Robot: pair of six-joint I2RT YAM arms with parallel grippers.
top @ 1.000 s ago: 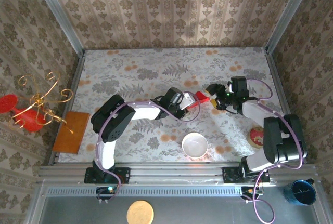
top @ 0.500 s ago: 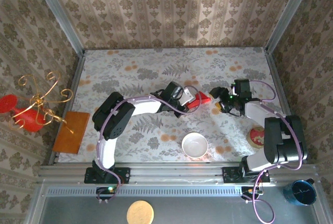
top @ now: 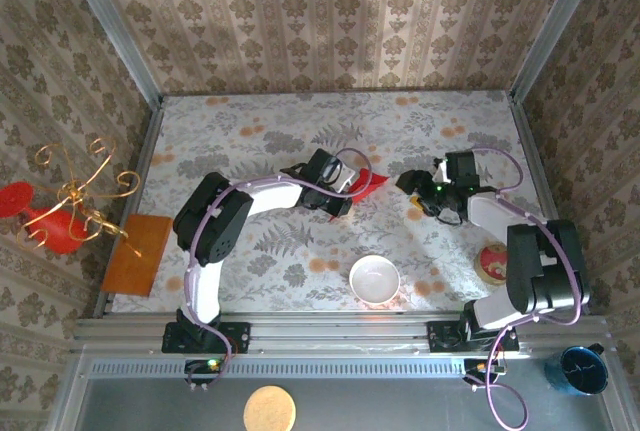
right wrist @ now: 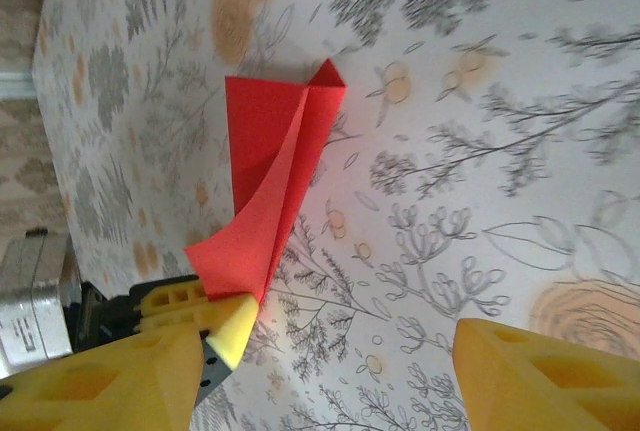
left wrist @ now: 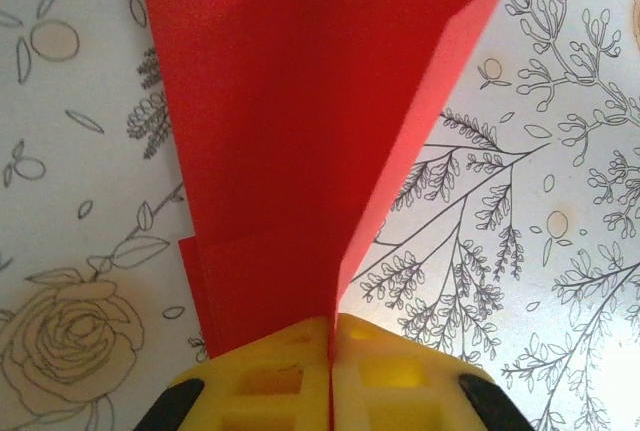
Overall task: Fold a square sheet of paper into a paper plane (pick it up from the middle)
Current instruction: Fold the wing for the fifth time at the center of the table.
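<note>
The red sheet of paper (left wrist: 290, 131) is folded along a centre crease into a pointed shape, one flap standing up off the floral table. My left gripper (left wrist: 330, 329) is shut on its rear edge, the crease pinched between the yellow fingers. From above, the paper (top: 370, 184) sticks out to the right of the left gripper (top: 348, 188). My right gripper (top: 413, 196) stands open a short way right of the paper's tip, touching nothing. In the right wrist view the paper (right wrist: 268, 176) lies ahead, above the wide-apart yellow fingers (right wrist: 540, 376).
A white bowl (top: 374, 278) sits near the front edge. A round patterned disc (top: 492, 262) lies by the right arm. An orange-brown board (top: 138, 252) and a red ornament with gold wire (top: 55, 213) are at the far left. Metal frame rails (top: 530, 141) bound the table.
My left gripper has drawn the paper leftward and slightly back, away from the right gripper. The right gripper, close to the paper's tip a second ago, now stands apart from it.
</note>
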